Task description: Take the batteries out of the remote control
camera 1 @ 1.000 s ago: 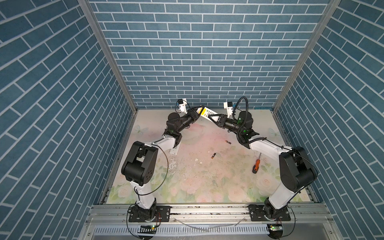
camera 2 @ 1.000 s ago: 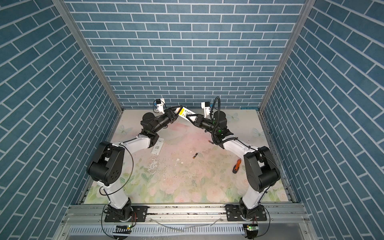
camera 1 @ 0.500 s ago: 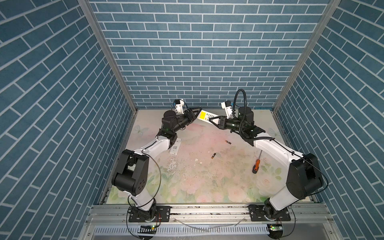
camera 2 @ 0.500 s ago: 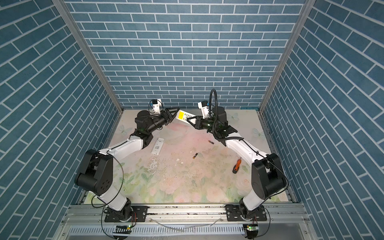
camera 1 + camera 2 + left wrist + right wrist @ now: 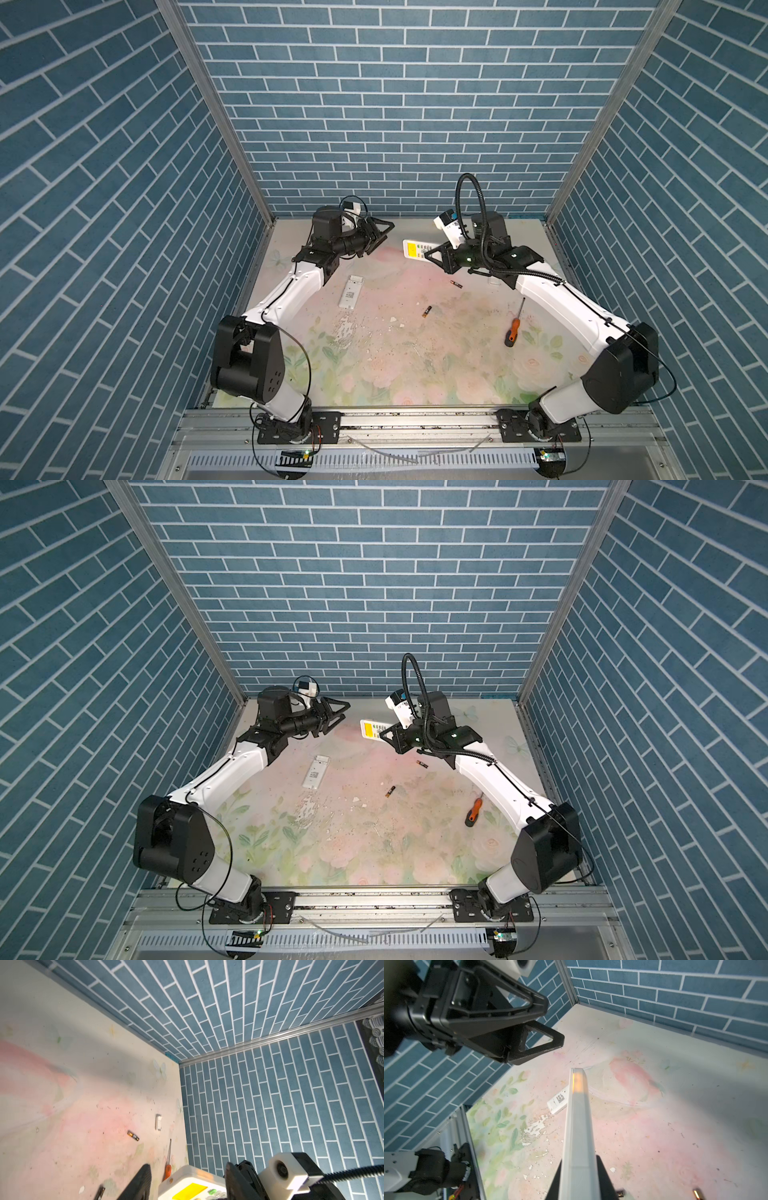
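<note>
In both top views the right gripper (image 5: 430,254) pinches one remote control (image 5: 415,249) above the table (image 5: 415,374), button face up, its battery bay unseen. The left gripper (image 5: 388,232) gapes wide and empty, apart from it. Two batteries (image 5: 456,284) (image 5: 427,311) lie loose on the table, with one screwdriver (image 5: 513,328) and one white panel (image 5: 351,292).

Left wrist view: one battery (image 5: 133,1135) shows clearly.

Right wrist view: the remote control (image 5: 578,1126) stands edge-on between the jaws.

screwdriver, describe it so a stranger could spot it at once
On the flowered table, look right, beside the right arm's white forearm. The screwdriver lies flat there; its orange handle and thin shaft set it apart from the stubby batteries.
</note>
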Controlling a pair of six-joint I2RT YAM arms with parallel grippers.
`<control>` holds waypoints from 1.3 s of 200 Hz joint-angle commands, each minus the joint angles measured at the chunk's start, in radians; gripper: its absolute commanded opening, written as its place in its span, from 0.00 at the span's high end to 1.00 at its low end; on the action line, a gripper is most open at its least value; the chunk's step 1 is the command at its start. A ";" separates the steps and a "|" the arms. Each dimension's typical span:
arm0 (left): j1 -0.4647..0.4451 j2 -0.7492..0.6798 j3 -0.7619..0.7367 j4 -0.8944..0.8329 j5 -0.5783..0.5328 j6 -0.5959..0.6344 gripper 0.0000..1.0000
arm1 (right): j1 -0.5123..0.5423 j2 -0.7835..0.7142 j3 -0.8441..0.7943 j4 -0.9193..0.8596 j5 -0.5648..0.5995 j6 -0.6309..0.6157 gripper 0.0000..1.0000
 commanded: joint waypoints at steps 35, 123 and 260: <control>0.000 -0.014 -0.042 -0.144 0.126 -0.145 0.38 | 0.088 -0.023 0.085 -0.208 0.220 -0.314 0.93; -0.027 -0.004 -0.076 -0.091 0.177 -0.279 0.35 | 0.229 0.042 0.137 -0.285 0.476 -0.483 0.97; -0.098 0.035 -0.187 -0.019 0.141 -0.305 0.33 | 0.300 0.124 0.198 -0.286 0.586 -0.574 0.99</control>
